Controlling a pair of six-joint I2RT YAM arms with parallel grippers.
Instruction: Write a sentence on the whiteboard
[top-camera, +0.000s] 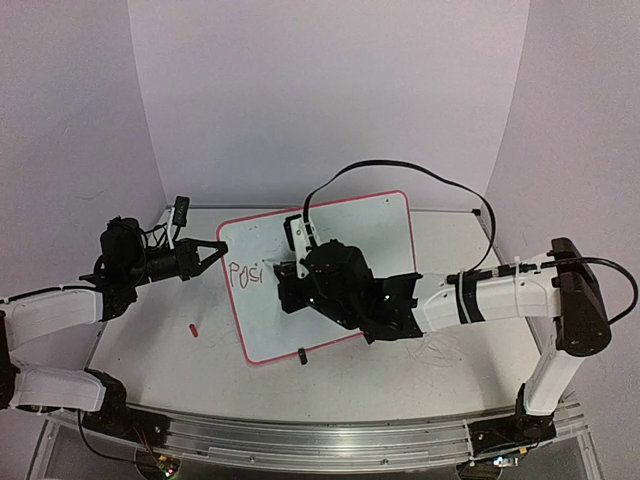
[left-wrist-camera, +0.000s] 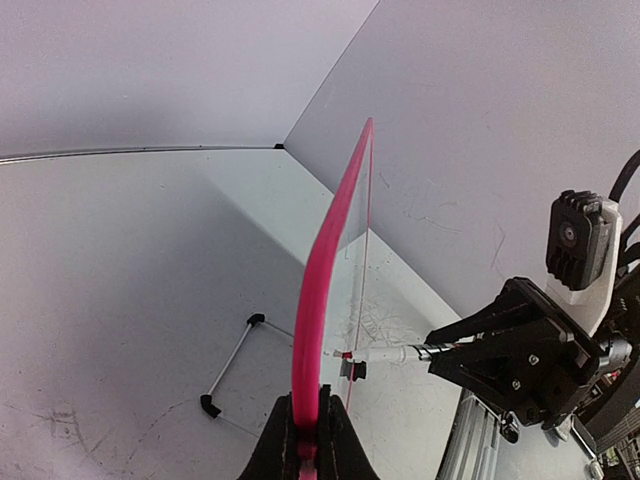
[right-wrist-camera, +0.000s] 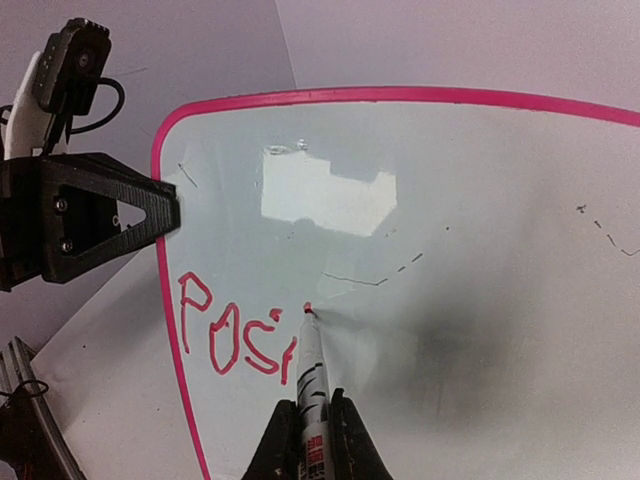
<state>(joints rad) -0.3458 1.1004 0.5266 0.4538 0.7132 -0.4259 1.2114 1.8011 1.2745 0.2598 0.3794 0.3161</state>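
Right wrist view: right gripper (right-wrist-camera: 308, 425) jaws clamped on a marker (right-wrist-camera: 310, 365), its tip on the whiteboard (right-wrist-camera: 480, 220) — the sentence (right-wrist-camera: 235, 335) reads only "Posi" (most lettering is left). Left gripper (left-wrist-camera: 303, 428) jaws pinch the board's pink rim (left-wrist-camera: 325, 260), steadying it.

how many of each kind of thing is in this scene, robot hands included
whiteboard: 1
marker: 1
small red piece: 1
hands: 2 (left hand, right hand)
total: 5
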